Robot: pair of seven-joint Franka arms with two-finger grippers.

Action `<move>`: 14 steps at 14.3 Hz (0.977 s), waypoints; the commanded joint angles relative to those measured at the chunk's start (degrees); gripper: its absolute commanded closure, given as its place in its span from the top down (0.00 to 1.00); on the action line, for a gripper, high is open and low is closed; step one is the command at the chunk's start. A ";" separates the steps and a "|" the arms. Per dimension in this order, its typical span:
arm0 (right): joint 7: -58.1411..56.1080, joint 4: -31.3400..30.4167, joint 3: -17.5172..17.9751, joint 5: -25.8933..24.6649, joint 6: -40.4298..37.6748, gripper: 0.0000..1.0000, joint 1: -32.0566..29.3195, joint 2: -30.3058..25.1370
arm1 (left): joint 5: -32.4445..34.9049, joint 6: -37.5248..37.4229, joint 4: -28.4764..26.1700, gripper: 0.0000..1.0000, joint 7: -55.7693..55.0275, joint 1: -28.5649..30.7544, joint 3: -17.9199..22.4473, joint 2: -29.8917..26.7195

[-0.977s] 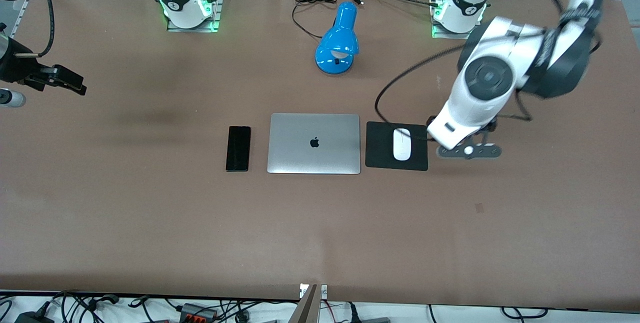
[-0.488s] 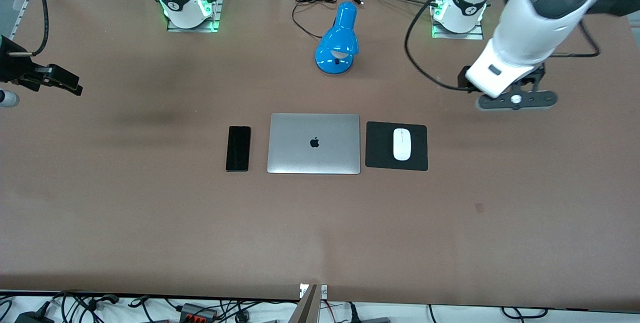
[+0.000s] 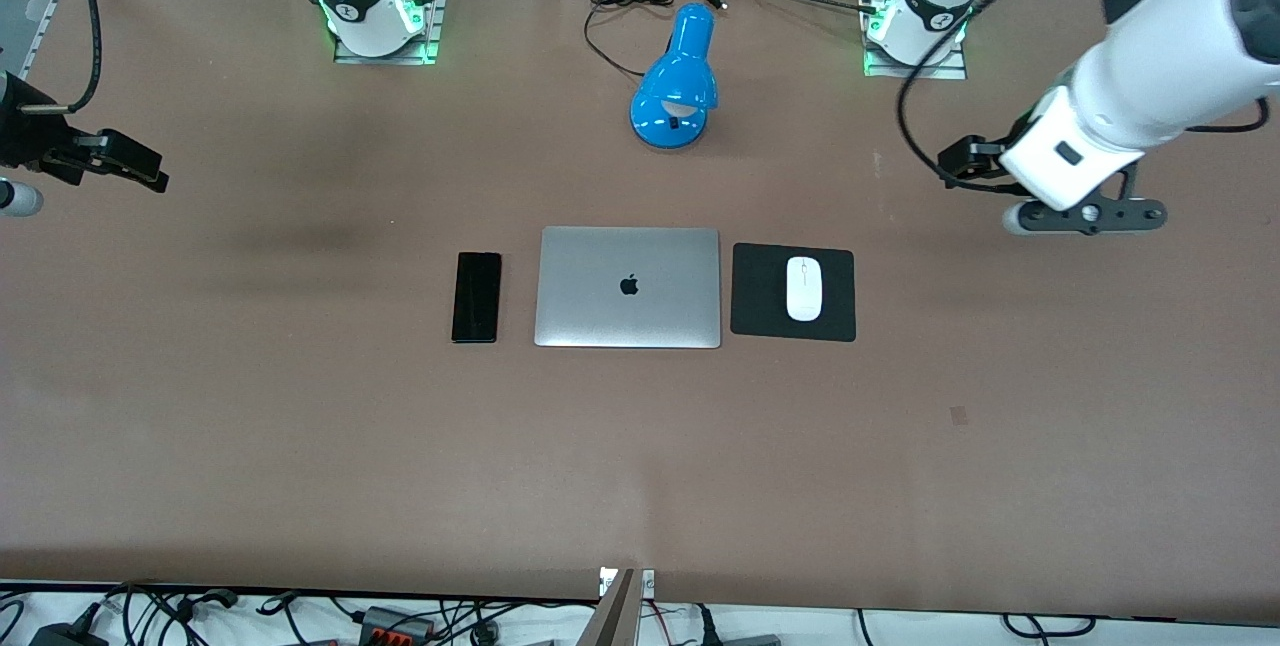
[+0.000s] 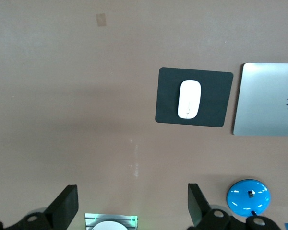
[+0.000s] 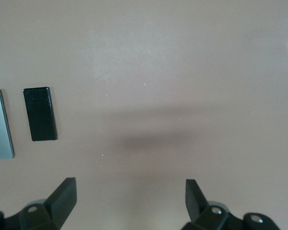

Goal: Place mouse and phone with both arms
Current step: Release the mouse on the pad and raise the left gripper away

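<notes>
So the left arm is the one that has moved: a second ago its gripper hung somewhat lower, still well above the table, near the right side of the mouse pad (image 3: 793, 293), and now the left gripper (image 3: 1085, 216) hangs high over bare table toward the left arm's end, at roughly two o'clock from the mouse (image 3: 803, 288). It carries nothing; in the left wrist view its fingers (image 4: 65, 209) stand spread wide with only table between them. The mouse lies alone in the middle of the mouse pad, just at three o'clock of the closed silver laptop (image 3: 628, 287), and has not shifted. The phone (image 3: 477, 296) lies flat at nine o'clock of the laptop, close beside it but apart, also where it was. The right gripper (image 3: 130, 166) waits over the table's edge at the right arm's end, about ten o'clock from the phone, barely changed; its fingers (image 5: 62, 199) are likewise spread and empty. A blue desk lamp (image 3: 677, 81) lies at twelve o'clock of the laptop, untouched. To my eye the placing looks done: both things flank the laptop neatly, and the left arm pulling away reads as a retreat after release, not an approach
</notes>
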 commanded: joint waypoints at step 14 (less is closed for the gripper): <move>-0.64 2.11 0.37 0.17 -1.32 1.00 0.79 1.35 | -4.42 8.62 -11.69 1.00 9.45 -10.45 23.76 -13.07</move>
